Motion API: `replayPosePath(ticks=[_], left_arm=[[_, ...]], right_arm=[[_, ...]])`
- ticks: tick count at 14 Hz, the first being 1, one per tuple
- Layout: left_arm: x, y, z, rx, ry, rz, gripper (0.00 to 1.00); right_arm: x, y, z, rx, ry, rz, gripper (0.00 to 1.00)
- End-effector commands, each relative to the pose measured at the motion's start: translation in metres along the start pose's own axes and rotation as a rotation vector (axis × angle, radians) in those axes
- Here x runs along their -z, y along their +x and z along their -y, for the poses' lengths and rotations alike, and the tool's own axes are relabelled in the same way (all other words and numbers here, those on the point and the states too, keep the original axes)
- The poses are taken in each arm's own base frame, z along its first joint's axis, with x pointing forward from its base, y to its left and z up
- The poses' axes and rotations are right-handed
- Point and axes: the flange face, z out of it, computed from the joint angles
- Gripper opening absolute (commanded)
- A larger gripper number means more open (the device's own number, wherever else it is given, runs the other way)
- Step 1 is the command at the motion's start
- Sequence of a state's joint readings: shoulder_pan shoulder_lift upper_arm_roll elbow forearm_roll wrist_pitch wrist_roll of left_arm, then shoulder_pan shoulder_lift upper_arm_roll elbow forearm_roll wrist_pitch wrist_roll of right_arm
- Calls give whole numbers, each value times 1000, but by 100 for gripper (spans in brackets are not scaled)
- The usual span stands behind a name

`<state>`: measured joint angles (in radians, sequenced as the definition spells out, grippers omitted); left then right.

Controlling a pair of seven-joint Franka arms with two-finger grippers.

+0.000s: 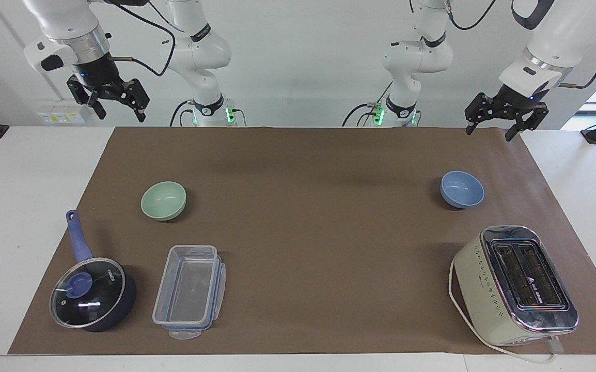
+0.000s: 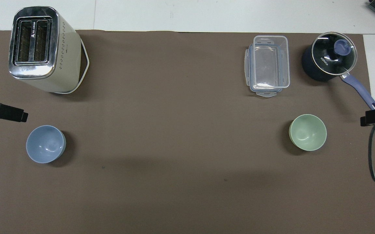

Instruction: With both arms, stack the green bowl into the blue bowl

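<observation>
Bowls: green bowl [image 1: 163, 200] at my right arm's end of the counter [image 1: 308, 227], blue bowl [image 1: 462, 189] at my left's, well apart. Both end effectors, left [image 1: 504, 120], right [image 1: 108, 99], raised, fingers apart, empty. Risk: smooth rims slipping; saucepan [image 1: 93, 292] near green bowl.

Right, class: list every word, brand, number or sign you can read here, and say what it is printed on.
"KONKA": on the glass lid of the saucepan.
Logo and wording between the slots of the toaster: too small to read.
Green bowl, blue bowl, plastic container: no text visible.
</observation>
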<state>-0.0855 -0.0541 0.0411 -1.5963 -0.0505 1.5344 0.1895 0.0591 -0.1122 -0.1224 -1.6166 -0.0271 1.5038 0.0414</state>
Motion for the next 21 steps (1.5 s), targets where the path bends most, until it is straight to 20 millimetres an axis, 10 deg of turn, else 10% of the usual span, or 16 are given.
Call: replayPosePath(ticks=[1, 6, 12, 21], left_arm=[[0, -5, 1, 7, -15, -9, 100], [0, -5, 5, 13, -16, -12, 100], [-28, -14, 57, -14, -109, -25, 100], [-124, -46, 145, -103, -213, -43, 100]], right_arm=[[2, -7, -5, 17, -6, 7, 100], [2, -8, -6, 15, -6, 9, 100], [2, -8, -6, 15, -6, 9, 100], [2, -8, -6, 17, -6, 9, 100]])
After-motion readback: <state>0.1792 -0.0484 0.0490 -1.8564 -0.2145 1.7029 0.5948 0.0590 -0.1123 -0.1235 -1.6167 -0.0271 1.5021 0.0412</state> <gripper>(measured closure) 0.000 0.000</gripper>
